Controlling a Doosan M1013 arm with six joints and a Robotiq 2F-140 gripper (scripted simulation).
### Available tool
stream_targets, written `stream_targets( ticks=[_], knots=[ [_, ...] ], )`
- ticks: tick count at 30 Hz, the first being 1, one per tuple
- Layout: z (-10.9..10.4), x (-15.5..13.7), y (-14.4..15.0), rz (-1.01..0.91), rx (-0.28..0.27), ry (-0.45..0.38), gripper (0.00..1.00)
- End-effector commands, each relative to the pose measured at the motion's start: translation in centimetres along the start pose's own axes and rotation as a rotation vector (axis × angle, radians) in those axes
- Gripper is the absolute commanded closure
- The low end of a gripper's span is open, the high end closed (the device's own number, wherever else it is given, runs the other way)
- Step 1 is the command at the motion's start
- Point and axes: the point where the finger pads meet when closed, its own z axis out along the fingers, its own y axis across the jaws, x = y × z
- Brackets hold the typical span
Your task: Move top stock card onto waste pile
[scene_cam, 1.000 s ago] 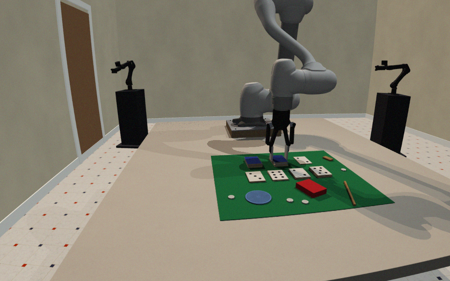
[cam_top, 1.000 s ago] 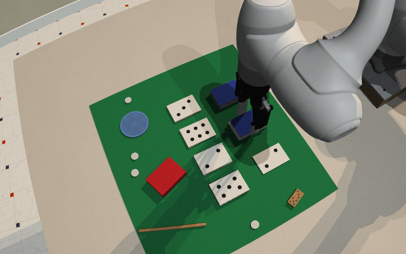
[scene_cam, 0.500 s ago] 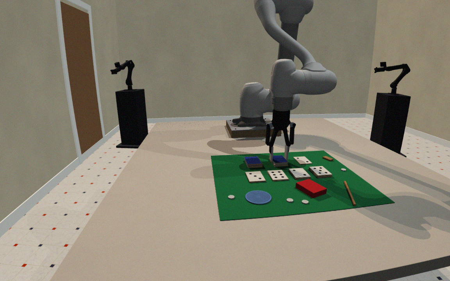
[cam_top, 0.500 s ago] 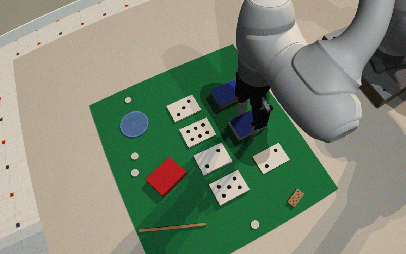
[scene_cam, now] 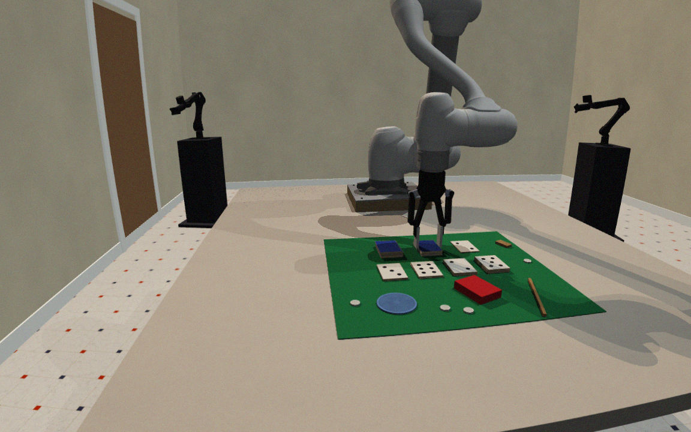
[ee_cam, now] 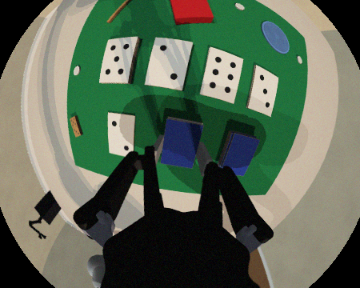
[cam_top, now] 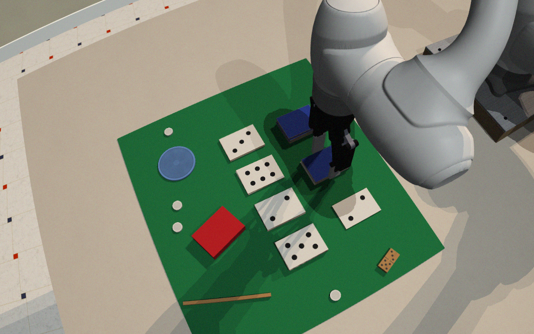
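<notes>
The green mat (cam_top: 258, 216) holds two rows of cards. In the row nearest the arm's base are a blue-backed stack (cam_top: 295, 122), the blue-backed stock (cam_top: 318, 164) and the white two-dot waste card (cam_top: 356, 207). My gripper (cam_top: 330, 166) points straight down over the stock. Its fingers press on the two side edges of the stock's top blue card (ee_cam: 182, 141), which lies level on the stack. The same grip shows in the exterior view (scene_cam: 428, 246). The waste card (ee_cam: 122, 134) lies bare just beside the left finger.
The far row holds face-up cards with three (cam_top: 242, 142), six (cam_top: 259, 173), two (cam_top: 279, 207) and five dots (cam_top: 301, 246). A red box (cam_top: 218, 231), a blue disc (cam_top: 176, 163), white chips, a wooden stick (cam_top: 226, 298) and a small domino (cam_top: 388, 260) lie around them.
</notes>
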Motion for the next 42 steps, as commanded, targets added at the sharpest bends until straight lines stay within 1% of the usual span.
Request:
stream_targets(
  ticks=[1,17,18,42],
  knots=[
    [0.41,0.06,-0.11,0.0,0.0,0.002,0.57],
    [0.41,0.06,-0.11,0.0,0.0,0.002,0.57],
    [0.41,0.06,-0.11,0.0,0.0,0.002,0.5],
    [0.41,0.06,-0.11,0.0,0.0,0.002,0.5]
  ],
)
